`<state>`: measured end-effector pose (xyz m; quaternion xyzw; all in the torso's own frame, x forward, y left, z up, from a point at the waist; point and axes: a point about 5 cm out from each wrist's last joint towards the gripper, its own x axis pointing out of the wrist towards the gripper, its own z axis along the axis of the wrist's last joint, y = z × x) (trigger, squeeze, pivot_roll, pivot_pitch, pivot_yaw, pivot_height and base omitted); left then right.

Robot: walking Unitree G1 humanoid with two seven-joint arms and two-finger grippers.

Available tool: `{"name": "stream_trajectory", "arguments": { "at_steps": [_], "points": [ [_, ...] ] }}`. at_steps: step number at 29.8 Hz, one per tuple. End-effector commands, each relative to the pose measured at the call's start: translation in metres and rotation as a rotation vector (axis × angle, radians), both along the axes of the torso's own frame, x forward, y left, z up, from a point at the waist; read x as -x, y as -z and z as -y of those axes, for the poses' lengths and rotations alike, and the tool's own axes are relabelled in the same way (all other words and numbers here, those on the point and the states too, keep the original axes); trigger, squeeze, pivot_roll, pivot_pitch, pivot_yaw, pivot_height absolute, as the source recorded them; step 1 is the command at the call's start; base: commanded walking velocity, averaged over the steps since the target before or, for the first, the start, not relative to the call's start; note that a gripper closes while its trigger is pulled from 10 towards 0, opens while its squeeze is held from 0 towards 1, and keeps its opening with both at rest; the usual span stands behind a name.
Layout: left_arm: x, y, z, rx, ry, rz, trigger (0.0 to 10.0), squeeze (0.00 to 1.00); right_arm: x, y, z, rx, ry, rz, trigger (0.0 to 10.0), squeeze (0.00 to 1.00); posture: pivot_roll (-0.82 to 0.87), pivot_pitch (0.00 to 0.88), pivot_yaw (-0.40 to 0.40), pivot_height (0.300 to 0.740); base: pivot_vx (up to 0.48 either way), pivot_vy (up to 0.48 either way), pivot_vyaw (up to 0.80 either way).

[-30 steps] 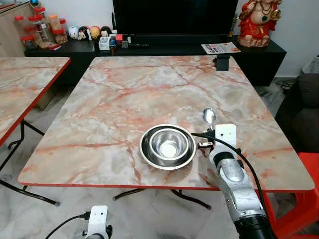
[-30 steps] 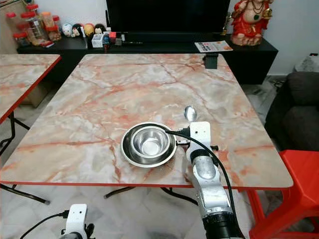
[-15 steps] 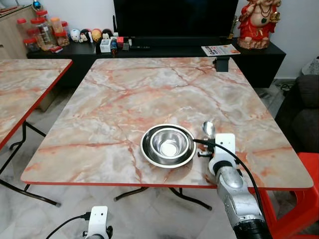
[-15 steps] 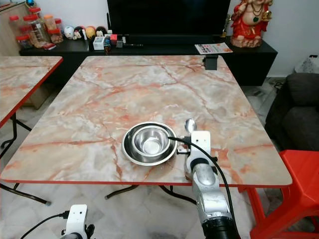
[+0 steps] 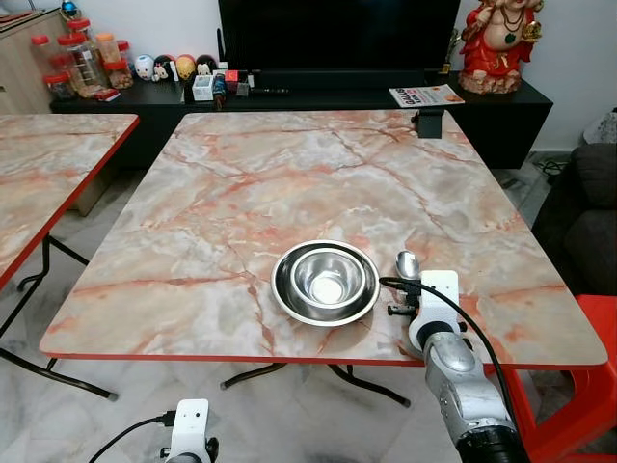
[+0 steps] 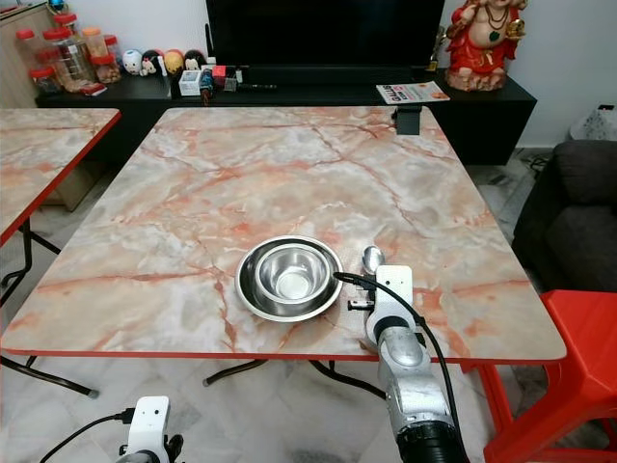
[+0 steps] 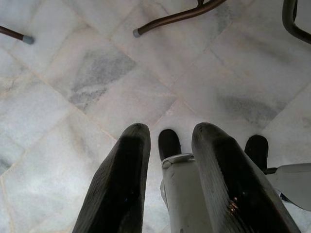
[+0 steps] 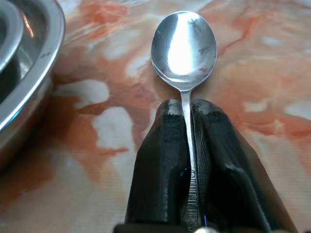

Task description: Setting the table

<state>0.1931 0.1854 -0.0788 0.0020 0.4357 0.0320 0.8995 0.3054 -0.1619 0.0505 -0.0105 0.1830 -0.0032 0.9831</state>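
Steel spoon (image 8: 183, 46) is pinched by its handle between the two black fingers (image 8: 160, 160) of the right end effector (image 8: 186, 114), closed on it, bowl end sticking out past the tips and facing up. Spoon sits low over the marble surface (image 5: 289, 183), w/ its bowl at approx 3 o'clock of the plate (image 5: 325, 283), just beside the rim, not touching it; can't tell if the spoon bowl rests on the surface or hangs just above. Plate is near the front edge of the surface, a bit right of centre, and a smaller steel bowl (image 5: 327, 277) stands upright inside it. Right arm reaches up from approx 5 o'clock of the plate, white wrist block & black cable on top. Left end effector (image 7: 170, 170) hangs idle below the surface edge over the pale tiled floor (image 7: 97, 73), its fingers parted w/ nothing between them. At 12 o'clock, beyond the far edge, a black TV bench carries a red-and-gold statue (image 5: 497, 43), a magazine (image 5: 426, 95) & small jars (image 5: 82, 58). Second marble surface (image 5: 48, 164) stands at 9 o'clock, well apart; a dark sofa (image 5: 593, 212) at 3 o'clock and a red stool (image 5: 588, 386) at approx 4 o'clock.
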Motion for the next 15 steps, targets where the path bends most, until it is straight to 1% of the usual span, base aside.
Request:
{"name": "stream_trajectory", "arguments": {
  "at_steps": [1, 15],
  "points": [
    [0.0001, 0.0003, -0.0005, 0.001, 0.003, -0.013, 10.0, 0.00, -0.0040, -0.0038, -0.0018, 0.000, -0.023, 0.017, 10.0, 0.00, -0.10, 0.000, 0.018, 0.740, 0.000, 0.000, 0.00],
    [-0.0003, 0.0000, -0.0017, -0.005, 0.004, -0.012, 10.0, 0.00, -0.0094, -0.0039, 0.0020, 0.004, -0.024, 0.024, 10.0, 0.00, -0.10, 0.000, 0.021, 0.740, 0.000, 0.000, 0.00]
  ]
}}
